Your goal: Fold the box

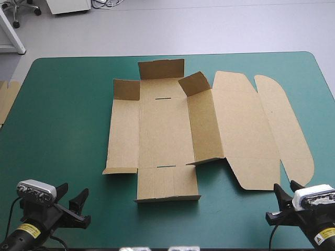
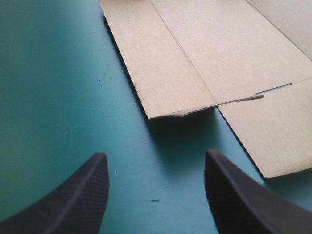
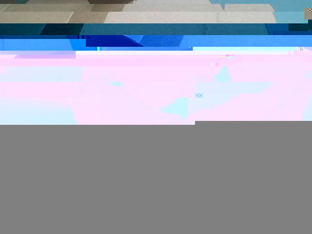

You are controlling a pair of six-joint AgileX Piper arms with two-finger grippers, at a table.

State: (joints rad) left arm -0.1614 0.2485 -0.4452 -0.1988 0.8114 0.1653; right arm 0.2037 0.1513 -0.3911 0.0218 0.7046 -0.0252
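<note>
The flat cut sheet of the brown cardboard box (image 1: 162, 130) is plain brown and unprinted. Its raised far flaps are a darker brown inside, and two thin dark slits mark it. The counter's cloth cover (image 1: 63, 130) is an even teal-green. My left fingers (image 2: 73, 200) are black, and so are my right fingers (image 1: 278, 196). A strip of brown board (image 1: 6, 99) lies at the left edge.

The brown cut-board box (image 1: 165, 130) lies spread on the middle of the teal-green covered surface (image 1: 63, 115), with its lid panels reaching toward the right edge. Three short flaps stand raised along its far side. The left black-finned hand (image 1: 76, 190) sits at the near left, with the box's near left corner ahead of it. The right black-finned hand (image 1: 284, 184) sits at the near right, just before the lid. A spare brown board piece (image 1: 6, 99) lies at the left edge.
</note>
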